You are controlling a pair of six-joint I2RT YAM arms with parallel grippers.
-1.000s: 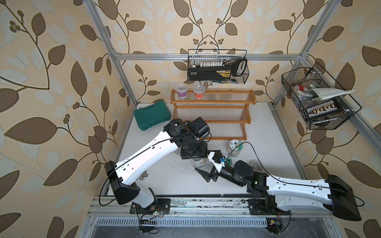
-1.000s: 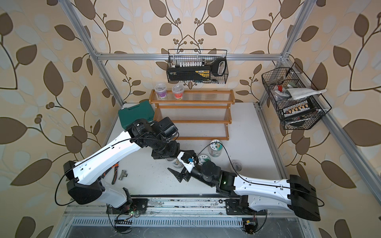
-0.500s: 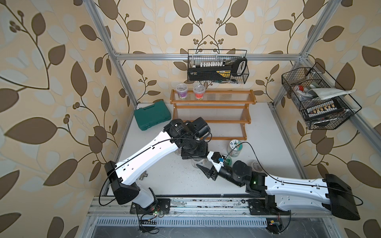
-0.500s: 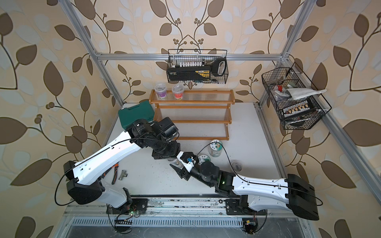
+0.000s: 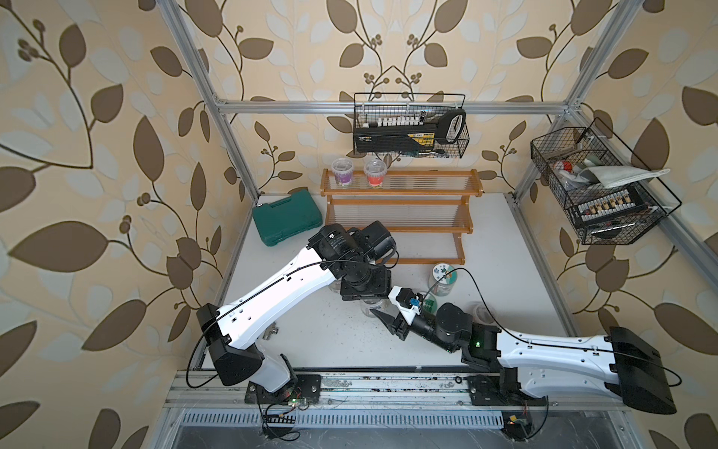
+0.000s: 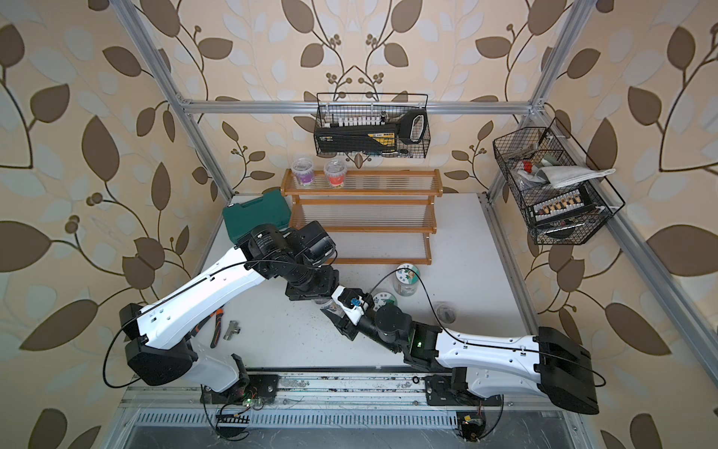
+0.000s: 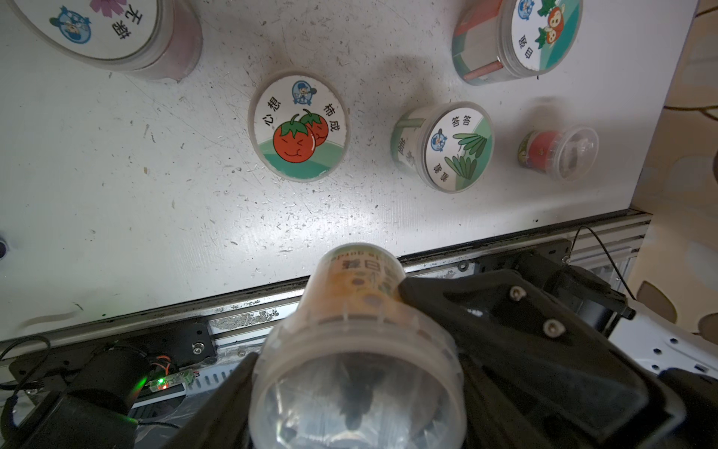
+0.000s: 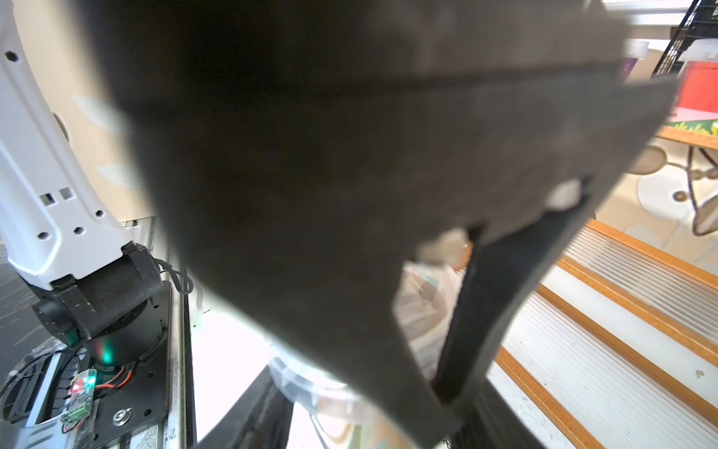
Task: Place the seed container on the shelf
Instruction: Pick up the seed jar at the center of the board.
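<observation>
Above the front middle of the table (image 5: 311,338), the left gripper (image 5: 366,299) points down and has the seed container (image 7: 357,311) pinched at its wide lid end. One jaw sits on each side, and they stand part open around the rim. This cup is clear with an orange label. It hangs clear of the table, with its lid toward the left wrist camera and its base tipped toward the front rail.

The right gripper (image 5: 382,309) reaches in from the front right. In the left wrist view one of its fingers (image 7: 466,307) lies against the cup's side. The other finger is hidden, so I cannot tell whether this gripper has closed on the cup. The right wrist view is mostly blocked by a dark blurred shape, with only a bit of clear rim showing under it.

The shelf (image 5: 400,192) stands at the back of the table, well apart from the held cup. Its top tier carries a purple cup (image 5: 342,173) and a red cup (image 5: 375,172) side by side, at the end nearest the green case (image 5: 287,219).

More lidded cups stand on the table below the grippers, among them a tomato cup (image 7: 299,126) and a leaf cup (image 7: 447,145). Pliers (image 6: 217,322) lie near the left arm's base
</observation>
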